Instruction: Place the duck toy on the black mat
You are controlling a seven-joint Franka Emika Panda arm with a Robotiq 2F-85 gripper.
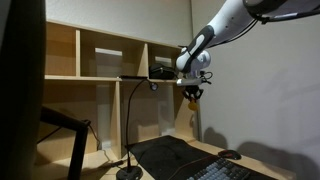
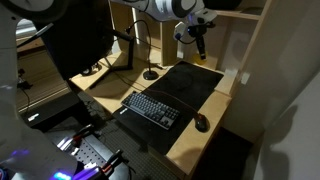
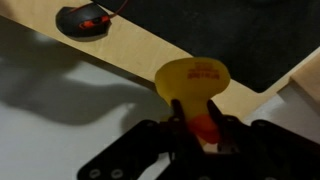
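Clamping duck (image 3: 193,82) between nearly closed jaws of gripper (image 3: 198,122); hanging high above desk (image 2: 222,100), well clear of mat (image 2: 190,85), near wooden shelves (image 1: 100,60), with keyboard (image 2: 152,108) and mouse (image 2: 203,122) far below.

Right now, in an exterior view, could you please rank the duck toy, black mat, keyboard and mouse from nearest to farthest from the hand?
1. duck toy, held in the hand.
2. black mat, lying below it.
3. mouse, toward the front.
4. keyboard, farther away.
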